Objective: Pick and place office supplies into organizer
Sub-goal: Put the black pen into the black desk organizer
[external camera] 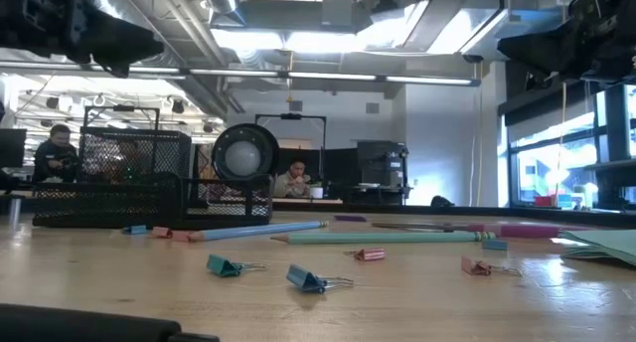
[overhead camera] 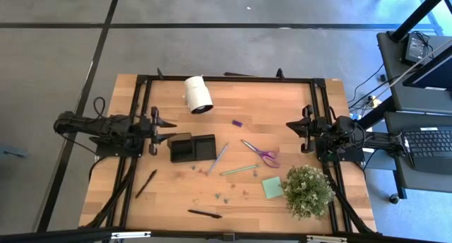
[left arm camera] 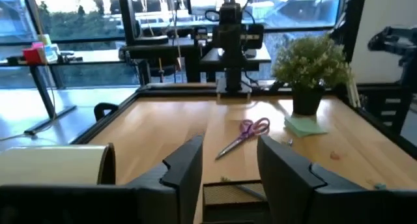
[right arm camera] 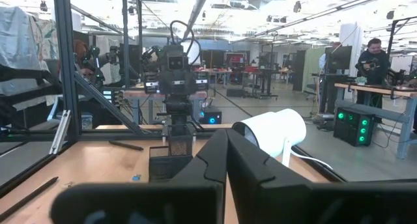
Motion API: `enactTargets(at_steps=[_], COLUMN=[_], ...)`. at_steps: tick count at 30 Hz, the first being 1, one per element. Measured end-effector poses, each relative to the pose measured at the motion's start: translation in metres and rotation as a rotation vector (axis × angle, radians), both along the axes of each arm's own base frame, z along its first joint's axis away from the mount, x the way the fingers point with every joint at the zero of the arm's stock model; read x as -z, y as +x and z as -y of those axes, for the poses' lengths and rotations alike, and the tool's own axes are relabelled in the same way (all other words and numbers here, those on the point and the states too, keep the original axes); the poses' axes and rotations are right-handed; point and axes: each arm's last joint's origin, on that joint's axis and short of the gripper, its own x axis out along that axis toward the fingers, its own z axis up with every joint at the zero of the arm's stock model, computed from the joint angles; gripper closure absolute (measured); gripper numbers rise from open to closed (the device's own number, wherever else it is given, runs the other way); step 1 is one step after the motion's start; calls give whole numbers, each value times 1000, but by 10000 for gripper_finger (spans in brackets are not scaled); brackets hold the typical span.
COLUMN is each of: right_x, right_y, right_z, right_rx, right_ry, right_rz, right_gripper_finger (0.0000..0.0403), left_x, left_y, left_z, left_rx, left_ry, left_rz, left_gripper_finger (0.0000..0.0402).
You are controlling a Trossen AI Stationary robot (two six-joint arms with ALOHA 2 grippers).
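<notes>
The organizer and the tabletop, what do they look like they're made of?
The organizer looks like black wire mesh, probably metal: the low view shows see-through grid walls. The tabletop looks like light varnished wood, with plank seams and grain visible.

white cylinder lamp (overhead camera: 198, 95), potted plant (overhead camera: 308, 190), wooden table (overhead camera: 282, 102)

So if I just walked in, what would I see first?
Probably the bushy plant at the table's front right corner, and the white lamp standing near the back edge. In the middle, purple scissors lie right of the black organizer, with pens, a pencil and small clips scattered around. The left hand hangs open beside the organizer and the right hand waits shut at the right edge.
</notes>
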Motion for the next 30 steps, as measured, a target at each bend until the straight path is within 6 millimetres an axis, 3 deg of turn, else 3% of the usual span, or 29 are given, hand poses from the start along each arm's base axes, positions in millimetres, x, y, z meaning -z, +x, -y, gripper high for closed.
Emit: enactTargets(at_steps=[5, 9, 21, 26, 30], right_x=[0, 0, 0, 0, 0], right_y=[0, 0, 0, 0, 0], right_z=[0, 0, 0, 0, 0], right_rx=[0, 2, 5, 5, 5], right_ry=[0, -9, -26, -27, -28], right_rz=[0, -1, -3, -2, -3], right_gripper_finger=[391, 391, 391, 391, 391], left_x=[-5, -25, -85, -101, -110], left_y=[9, 17, 66, 78, 78], left_z=[1, 3, 10, 9, 9], left_rx=[1, -4, -37, -191, -311], left_ry=[4, 23, 121, 52, -108], left_rz=[-25, -76, -515, -697, -863], left_gripper_finger=[239, 242, 246, 247, 247])
